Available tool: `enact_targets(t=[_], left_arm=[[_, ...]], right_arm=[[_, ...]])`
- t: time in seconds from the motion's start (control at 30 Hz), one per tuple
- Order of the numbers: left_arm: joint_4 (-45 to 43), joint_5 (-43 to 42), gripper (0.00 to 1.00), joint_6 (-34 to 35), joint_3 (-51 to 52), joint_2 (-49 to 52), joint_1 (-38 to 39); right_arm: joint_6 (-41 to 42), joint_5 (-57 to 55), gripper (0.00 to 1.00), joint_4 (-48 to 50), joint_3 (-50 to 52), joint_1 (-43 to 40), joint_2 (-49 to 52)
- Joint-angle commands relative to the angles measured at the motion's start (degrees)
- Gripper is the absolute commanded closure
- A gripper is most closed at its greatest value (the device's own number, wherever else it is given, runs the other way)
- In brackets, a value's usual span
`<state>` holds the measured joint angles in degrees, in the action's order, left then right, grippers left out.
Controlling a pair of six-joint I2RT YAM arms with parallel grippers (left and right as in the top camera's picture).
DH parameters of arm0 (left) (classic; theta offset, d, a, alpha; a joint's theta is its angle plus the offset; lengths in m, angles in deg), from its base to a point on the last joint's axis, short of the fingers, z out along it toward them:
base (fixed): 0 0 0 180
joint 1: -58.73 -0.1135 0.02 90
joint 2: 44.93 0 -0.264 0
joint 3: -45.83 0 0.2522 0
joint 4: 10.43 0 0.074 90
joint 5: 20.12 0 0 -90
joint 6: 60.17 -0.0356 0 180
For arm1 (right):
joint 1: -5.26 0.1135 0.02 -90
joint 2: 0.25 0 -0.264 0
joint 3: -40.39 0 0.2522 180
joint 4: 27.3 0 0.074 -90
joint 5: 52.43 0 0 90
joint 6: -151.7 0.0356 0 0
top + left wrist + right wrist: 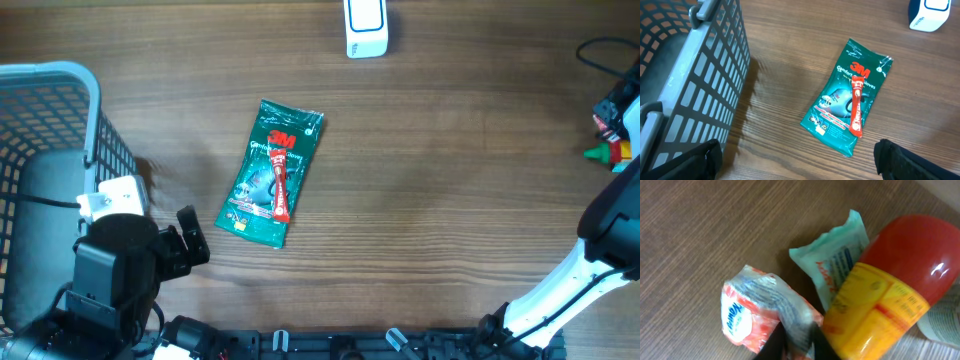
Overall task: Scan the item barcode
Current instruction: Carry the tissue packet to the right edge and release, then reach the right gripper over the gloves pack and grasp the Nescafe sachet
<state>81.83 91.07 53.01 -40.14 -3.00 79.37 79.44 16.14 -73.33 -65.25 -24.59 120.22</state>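
Two dark strips at the bottom edge of the right wrist view are all that shows of the right gripper (796, 342). The frame cuts them off, but they are nearly shut; I cannot tell if they pinch the crumpled orange and white packet (752, 312) that lies between them. Behind this packet a teal packet (832, 262) is half covered by a red and yellow bottle (892, 292), which is blurred and runs out of the frame at the right. In the overhead view this heap is only a few red, green and yellow spots at the right edge, and the right arm (600, 255) is cut by the same edge. The left gripper (800, 162) hangs above the table (450, 200) with its fingers (905, 160) wide apart and nothing between them; only their tips reach into its own view. The green packet (275, 172) lies flat in the middle of the table, printed side up, a little tilted, apart from both grippers; its small print is too fine to read. The white scanner (365, 28) stands at the far edge, its top cut off. The grey basket (95, 130) stands at the left, partly covered by the left arm.
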Motion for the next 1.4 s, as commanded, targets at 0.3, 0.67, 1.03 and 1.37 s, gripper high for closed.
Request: enact_targets(t=[0.3,0.67,1.03,1.37], left_arm=[[0.0,0.5,0.00,-0.5,-0.1,-0.3,0.1],[0.0,0.5,0.00,-0.5,-0.1,-0.3,0.1],[0.0,0.5,0.00,-0.5,-0.1,-0.3,0.1],[0.0,0.5,0.00,-0.5,-0.1,-0.3,0.1]], right_arm=[[0.5,25.5,0.00,-2.6,-3.4,5.7,-21.7],[4.8,48.5,0.01,-1.4,-1.0,51.6,-13.3],[-1.3,10.6,0.27,1.1,-1.0,80.5,3.0],[-2.8,13.8,0.37,-10.3,-1.0,82.1,3.9]])
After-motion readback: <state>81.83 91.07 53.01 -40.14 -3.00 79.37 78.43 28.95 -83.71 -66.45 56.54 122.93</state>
